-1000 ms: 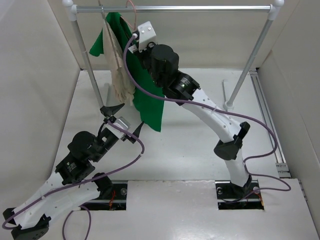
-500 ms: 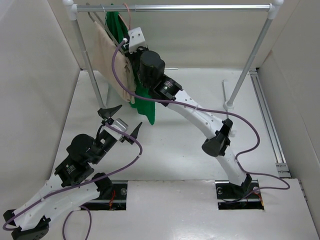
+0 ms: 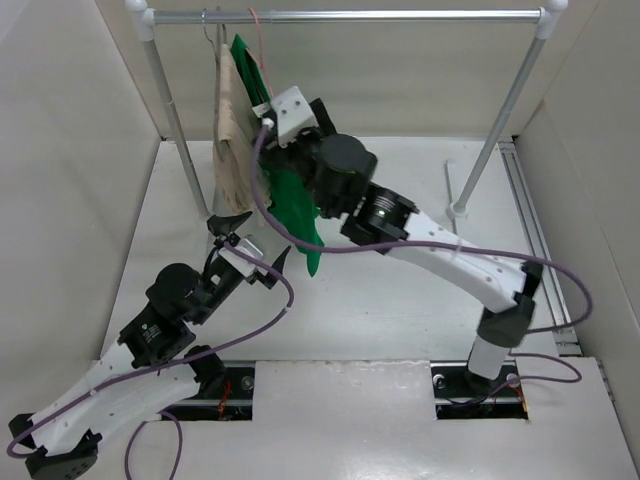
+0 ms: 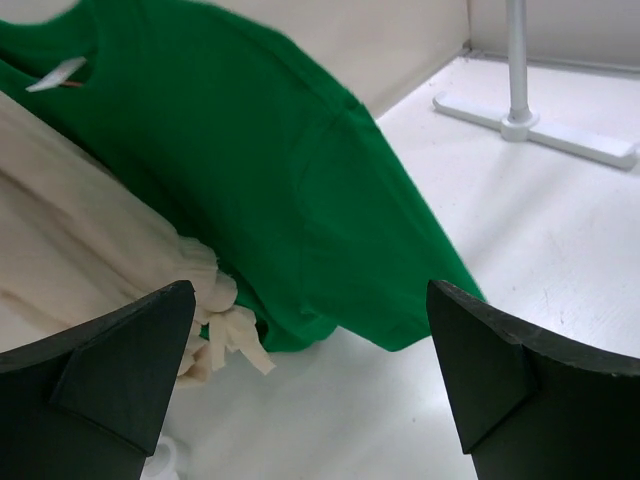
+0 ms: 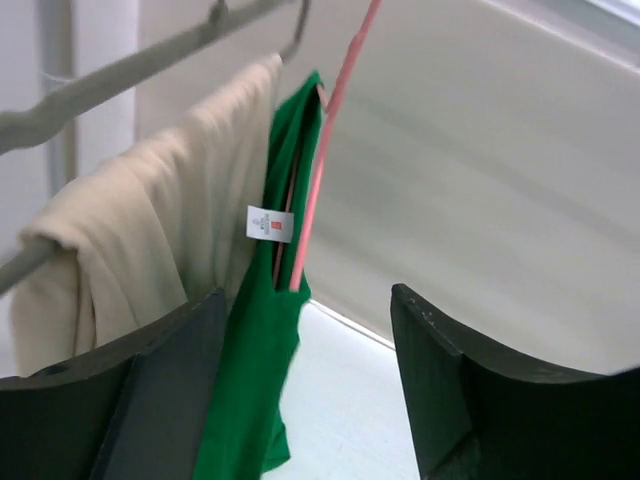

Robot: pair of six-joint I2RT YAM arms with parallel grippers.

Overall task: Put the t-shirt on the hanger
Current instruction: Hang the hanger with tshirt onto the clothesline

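The green t-shirt (image 3: 296,212) hangs on the pink hanger (image 5: 326,148), whose hook is over the rail (image 3: 380,16) near its left end. The hanger's pink wire runs into the shirt's neck beside a white label (image 5: 270,224). My right gripper (image 5: 312,400) is open just in front of the neck. The shirt hangs close to its left finger (image 5: 165,400), with nothing gripped. Lower down, my left gripper (image 3: 250,242) is open beside the shirt's hem (image 4: 300,330), holding nothing.
A beige garment (image 3: 230,130) hangs on a grey hanger (image 5: 150,60) just left of the t-shirt, touching it. The rack's left post (image 3: 172,120) stands beside them. The right post's foot (image 3: 456,210) rests on the white table. Walls close in on three sides.
The right gripper has opened and drawn back from the rail toward the near right. The shirt swung left against the beige garment and now hangs narrower. The left arm barely moved.
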